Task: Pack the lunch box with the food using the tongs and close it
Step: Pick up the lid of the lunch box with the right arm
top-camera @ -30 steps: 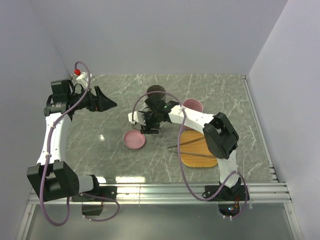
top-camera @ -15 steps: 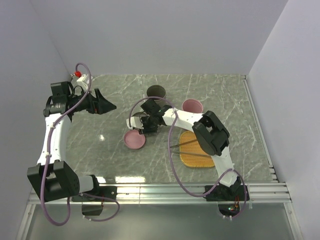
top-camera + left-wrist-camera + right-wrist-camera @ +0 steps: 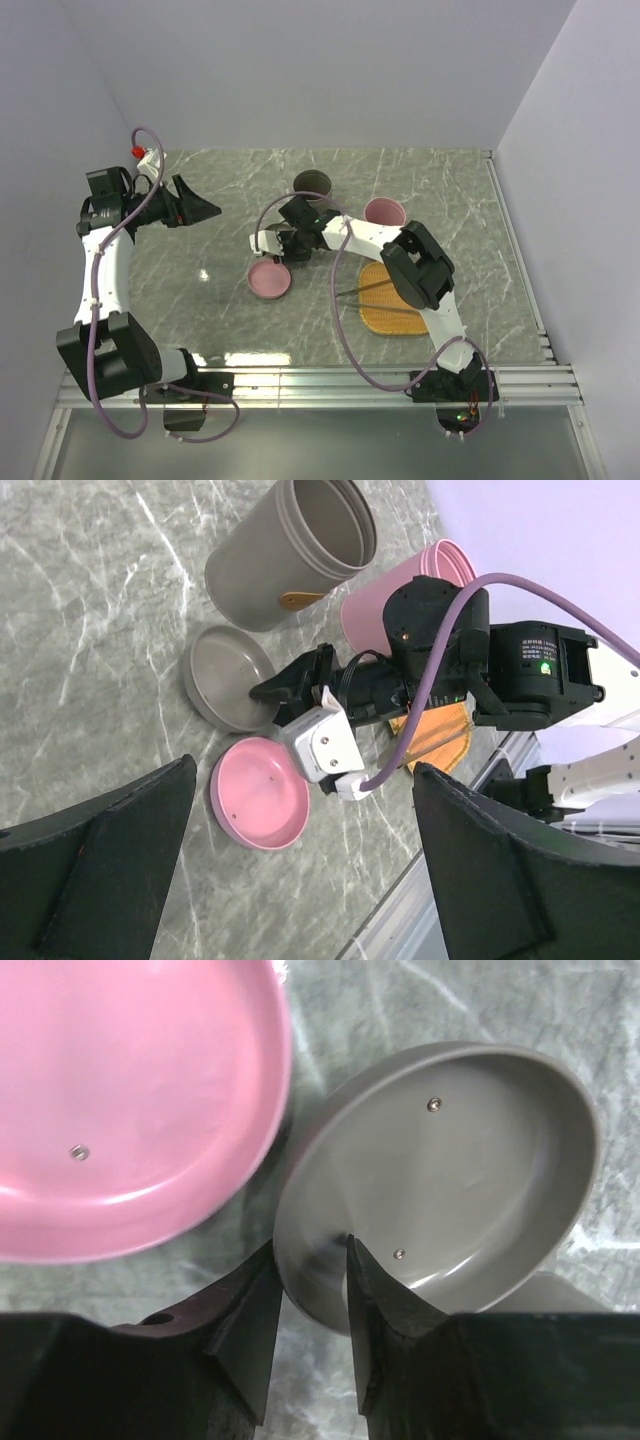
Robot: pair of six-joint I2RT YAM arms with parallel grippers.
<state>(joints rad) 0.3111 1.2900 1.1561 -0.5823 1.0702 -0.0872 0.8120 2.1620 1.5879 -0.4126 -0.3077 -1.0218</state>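
The lunch box stands in parts: a grey tub (image 3: pixel 312 183), a pink tub (image 3: pixel 384 211), a grey lid (image 3: pixel 440 1175) and a pink lid (image 3: pixel 130 1100), both lids lying hollow side up. My right gripper (image 3: pixel 312 1270) is closing on the grey lid, one finger outside its near rim and one inside. In the top view that gripper (image 3: pixel 283 245) sits just above the pink lid (image 3: pixel 268 281). The tongs (image 3: pixel 360 291) lie across the orange woven tray (image 3: pixel 392 300). My left gripper (image 3: pixel 195 210) hangs open and empty at the far left. The food is out of view.
In the left wrist view the grey tub (image 3: pixel 290 555) and pink tub (image 3: pixel 400 595) stand behind the grey lid (image 3: pixel 228 677) and pink lid (image 3: pixel 260 807). A metal rail (image 3: pixel 400 378) runs along the table's near edge. Walls close the left, back and right.
My right gripper has narrowed onto the grey lid's rim and shifted slightly left. The left arm has drawn back toward the left wall, still open.
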